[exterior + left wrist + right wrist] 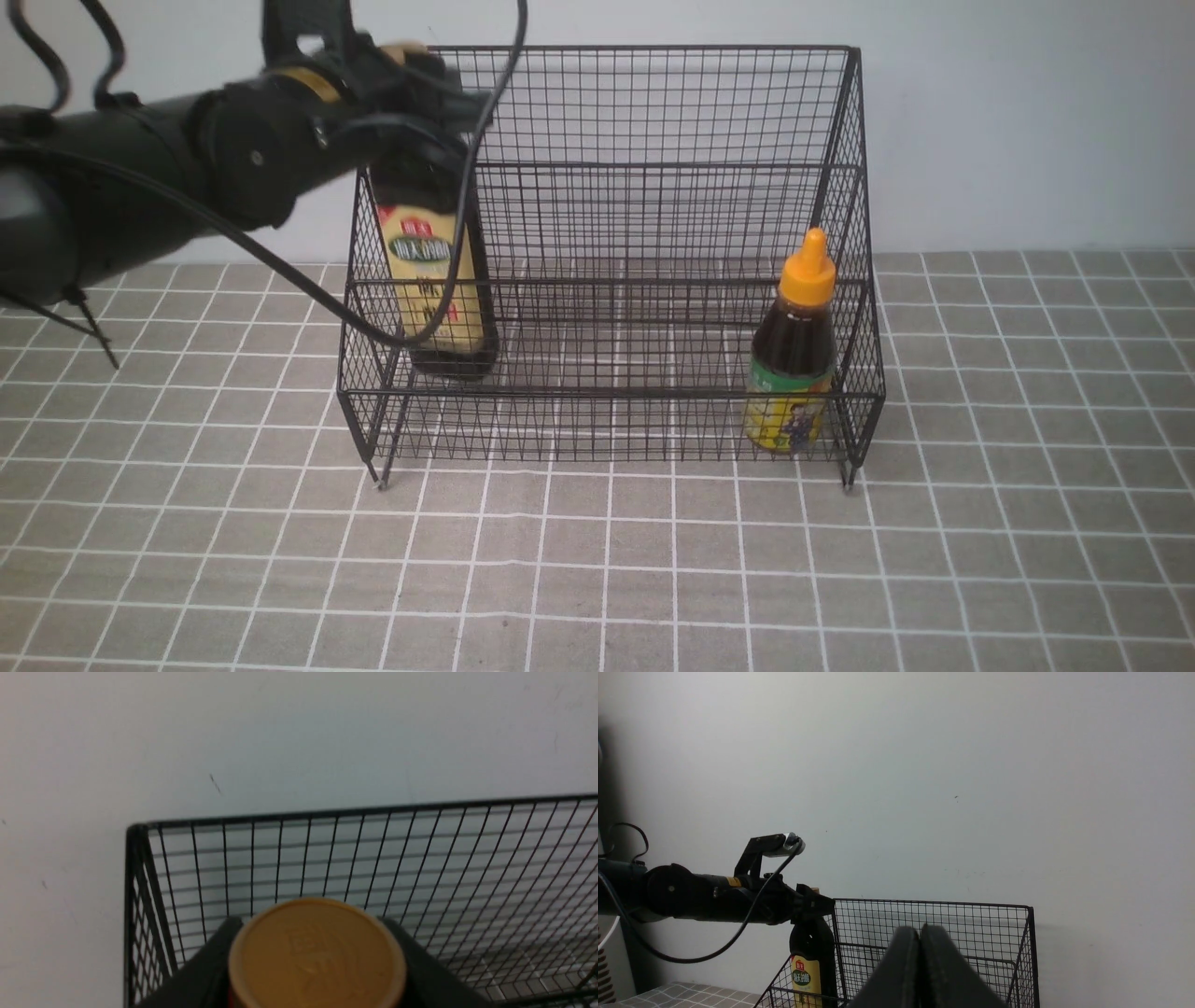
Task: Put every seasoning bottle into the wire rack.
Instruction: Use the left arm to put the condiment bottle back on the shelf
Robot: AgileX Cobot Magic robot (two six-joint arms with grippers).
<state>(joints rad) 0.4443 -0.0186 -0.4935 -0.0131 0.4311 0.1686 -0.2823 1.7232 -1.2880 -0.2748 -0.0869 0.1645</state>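
The black wire rack [653, 112] stands at the back of the table. My left gripper [411, 89] is shut on the neck of the tall bottle [439, 280], which has a tan label and stands upright in the rack's lower tier at its left end; I cannot tell whether its base touches the mesh. Its gold cap [317, 956] fills the left wrist view between the black fingers [205, 970]. The short bottle [794, 364] with the orange nozzle cap stands in the lower tier at the right end. My right gripper [920, 938] is shut and empty, raised in front of the rack [971, 924].
A grey checked cloth [597, 560] covers the table in front of the rack. A pale wall [1027, 121] stands right behind the rack. The left arm's cable [467, 187] hangs across the tall bottle.
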